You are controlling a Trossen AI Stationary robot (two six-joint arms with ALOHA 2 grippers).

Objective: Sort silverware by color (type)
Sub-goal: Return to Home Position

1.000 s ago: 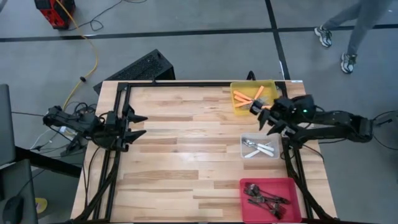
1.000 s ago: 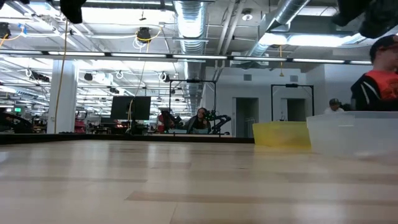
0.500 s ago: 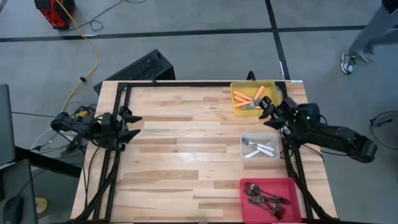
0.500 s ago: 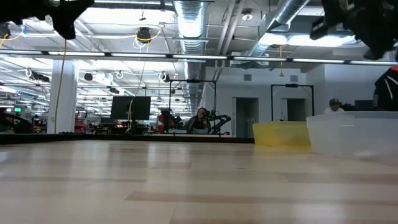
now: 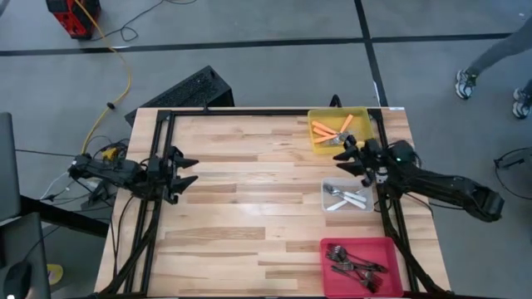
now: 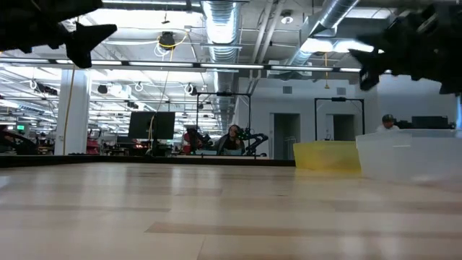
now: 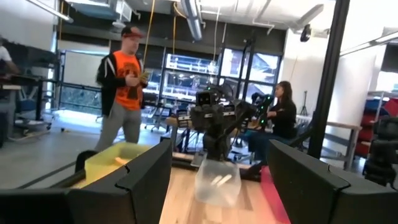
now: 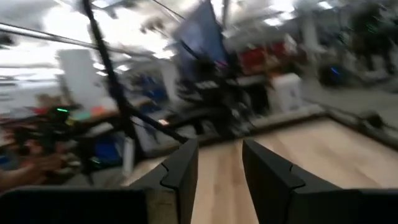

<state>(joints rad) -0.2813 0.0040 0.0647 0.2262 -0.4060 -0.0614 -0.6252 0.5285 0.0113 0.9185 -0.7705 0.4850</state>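
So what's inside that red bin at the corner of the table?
A heap of dark forks lies in the red bin, tangled over one another, so an exact count and anything beneath them are hidden. No orange or silver pieces show there.

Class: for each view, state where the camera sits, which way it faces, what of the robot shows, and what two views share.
High: overhead, facing down on the table; both arms, left gripper, right gripper.
Low: tabletop height, facing level into the room; arm ends at top.
Left wrist: facing the right arm; left fingers show.
Right wrist: facing along the tabletop; right fingers show.
Shared: yellow bin, high and low.
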